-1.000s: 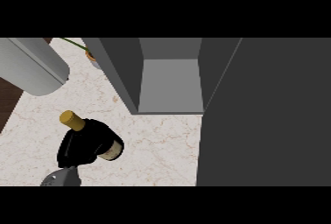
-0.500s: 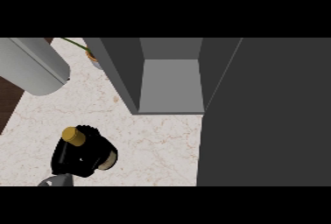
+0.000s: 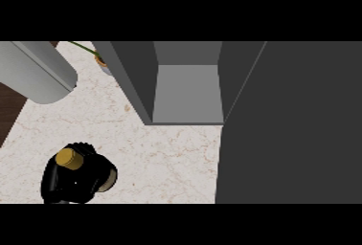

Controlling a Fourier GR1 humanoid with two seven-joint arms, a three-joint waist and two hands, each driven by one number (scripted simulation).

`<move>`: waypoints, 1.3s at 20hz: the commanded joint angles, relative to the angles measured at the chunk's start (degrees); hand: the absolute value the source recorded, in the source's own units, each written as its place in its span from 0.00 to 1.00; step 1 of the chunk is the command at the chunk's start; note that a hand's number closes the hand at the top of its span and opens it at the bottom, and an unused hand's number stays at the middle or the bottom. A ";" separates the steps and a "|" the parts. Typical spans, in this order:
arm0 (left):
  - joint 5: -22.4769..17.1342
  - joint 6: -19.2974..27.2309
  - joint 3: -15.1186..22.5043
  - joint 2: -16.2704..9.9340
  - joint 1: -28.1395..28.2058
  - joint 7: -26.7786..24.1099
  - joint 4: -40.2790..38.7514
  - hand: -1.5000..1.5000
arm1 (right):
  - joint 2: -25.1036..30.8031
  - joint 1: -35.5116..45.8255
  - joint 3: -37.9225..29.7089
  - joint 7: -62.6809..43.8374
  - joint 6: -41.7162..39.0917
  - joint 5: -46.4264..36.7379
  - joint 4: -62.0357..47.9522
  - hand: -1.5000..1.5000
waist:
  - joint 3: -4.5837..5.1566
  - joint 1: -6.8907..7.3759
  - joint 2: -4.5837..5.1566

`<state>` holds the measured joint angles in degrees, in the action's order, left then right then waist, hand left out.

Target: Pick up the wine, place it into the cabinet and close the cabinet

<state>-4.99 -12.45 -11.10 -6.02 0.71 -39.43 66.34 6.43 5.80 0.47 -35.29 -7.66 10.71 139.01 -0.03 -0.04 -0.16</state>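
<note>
Pick-up step: our left hand (image 3: 71, 184) curled round wine (image 3: 68, 157), low on worktop (image 3: 170, 162). Next we lift, carry up-right of hand into open cabinet (image 3: 187, 93). Right hand unseen.

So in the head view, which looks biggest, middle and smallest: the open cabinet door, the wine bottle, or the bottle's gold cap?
Largest to smallest, as they look in the head view:
1. cabinet door, the dark panel filling the right side
2. wine bottle, dark, at lower left; some of that dark shape may be a hand, I cannot tell
3. gold cap, a small disc on the bottle's top
</note>
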 commanded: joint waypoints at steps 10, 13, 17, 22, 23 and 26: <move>-6.89 -0.55 6.56 2.95 5.53 21.05 29.82 1.00 | -0.52 -0.16 0.22 -3.25 0.17 4.09 5.72 0.00 | -0.01 0.06 -0.04; -4.76 2.90 9.22 4.82 7.36 23.98 34.28 1.00 | -0.67 -2.65 -0.55 -4.25 0.14 4.80 8.19 0.00 | 0.00 -0.08 -0.02; -1.95 9.62 16.32 5.95 4.87 30.92 41.12 1.00 | -0.35 -0.63 -3.34 -3.84 -0.17 7.61 5.26 0.00 | -0.02 -0.20 -0.05; -2.90 12.72 22.07 5.99 3.02 35.84 42.76 1.00 | -2.97 -1.45 2.97 -4.62 1.76 1.49 8.28 0.00 | 0.03 -0.23 -0.04; -2.71 15.44 21.97 6.00 -0.67 41.58 45.86 1.00 | -1.20 -2.98 -1.08 -3.68 0.27 4.85 8.55 0.00 | -0.02 -0.51 -0.06; -0.50 22.13 27.87 6.01 -5.52 40.78 43.48 1.00 | 0.70 -0.76 -3.42 -6.12 0.18 7.33 8.65 0.00 | 0.00 -0.96 0.00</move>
<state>-7.11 3.02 11.51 -0.19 1.05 -1.58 110.43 5.57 6.01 -0.27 -36.34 -8.14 11.76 138.83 -0.03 -0.43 -0.18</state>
